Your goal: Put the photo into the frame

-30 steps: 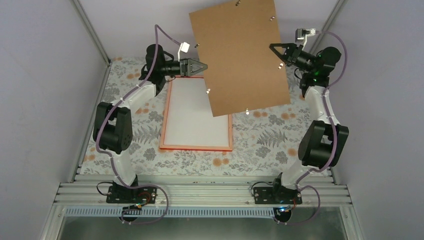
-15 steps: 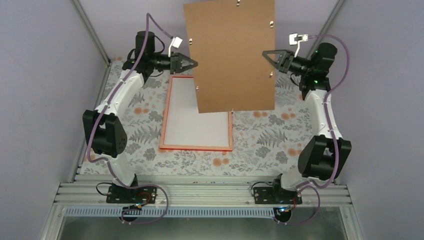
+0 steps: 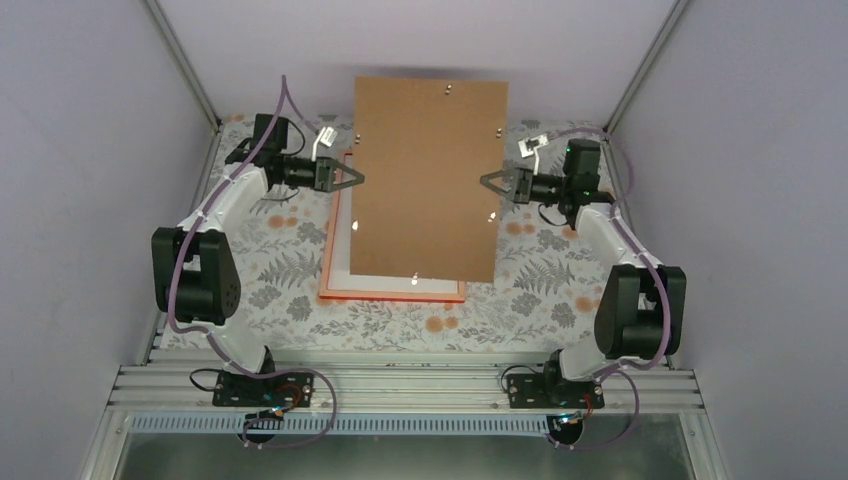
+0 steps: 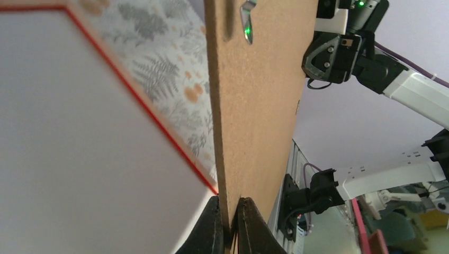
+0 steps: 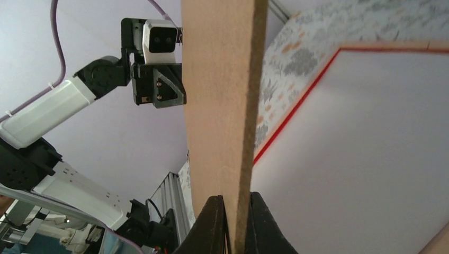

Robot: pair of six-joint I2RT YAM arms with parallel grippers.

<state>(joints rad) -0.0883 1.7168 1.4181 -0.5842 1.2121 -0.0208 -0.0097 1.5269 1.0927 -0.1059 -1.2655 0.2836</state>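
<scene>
The red frame [image 3: 390, 296] lies flat on the table, its edge also showing in the left wrist view [image 4: 159, 121] and the right wrist view [image 5: 296, 106]. A white surface [image 4: 79, 159] fills it; I cannot tell whether this is the photo's back, and no printed side shows. A brown backing board [image 3: 425, 180] hangs level above the frame and covers most of it. My left gripper [image 3: 357, 181] is shut on the board's left edge [image 4: 229, 200]. My right gripper [image 3: 487, 182] is shut on its right edge [image 5: 235, 197].
A floral cloth [image 3: 530, 270] covers the table around the frame. Lilac walls enclose the left, back and right. Aluminium rails [image 3: 400, 385] run along the near edge at the arm bases. Small metal tabs [image 3: 492, 215] sit on the board's top face.
The board came down from high and tilted at the back to level and square over the frame. The left gripper shut on its left edge. Both arms drew nearer and lower.
</scene>
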